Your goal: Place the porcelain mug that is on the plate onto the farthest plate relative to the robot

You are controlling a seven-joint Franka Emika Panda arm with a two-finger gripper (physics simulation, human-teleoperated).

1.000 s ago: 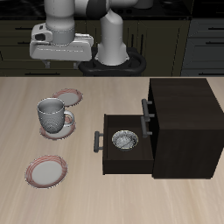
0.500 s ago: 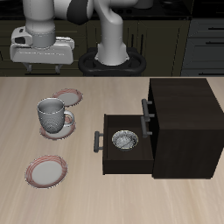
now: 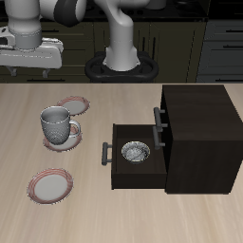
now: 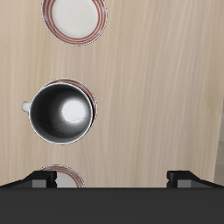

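Note:
The porcelain mug (image 3: 55, 122) stands upright on a pink-rimmed plate (image 3: 70, 139), handle toward the cabinet. Another pink-rimmed plate (image 3: 50, 185) lies near the table's front edge, the farthest from the robot's base. The third pink-rimmed plate (image 3: 72, 103) lies behind the mug. My gripper (image 3: 30, 66) hangs high above the table's back edge, open and empty, well above and behind the mug. In the wrist view I look down into the mug (image 4: 63, 111), with the farthest plate (image 4: 75, 16) beyond it and the third pink-rimmed plate (image 4: 61, 174) partly hidden by my fingertips (image 4: 44, 178).
A dark cabinet (image 3: 197, 133) stands beside the plates with its drawer (image 3: 133, 169) pulled open toward them. A small patterned grey bowl (image 3: 136, 150) sits in the drawer. The robot's base (image 3: 119, 62) stands at the table's back.
My gripper has moved sideways along the table's back, away from the cabinet, staying high. The mug, plates and drawer have not moved.

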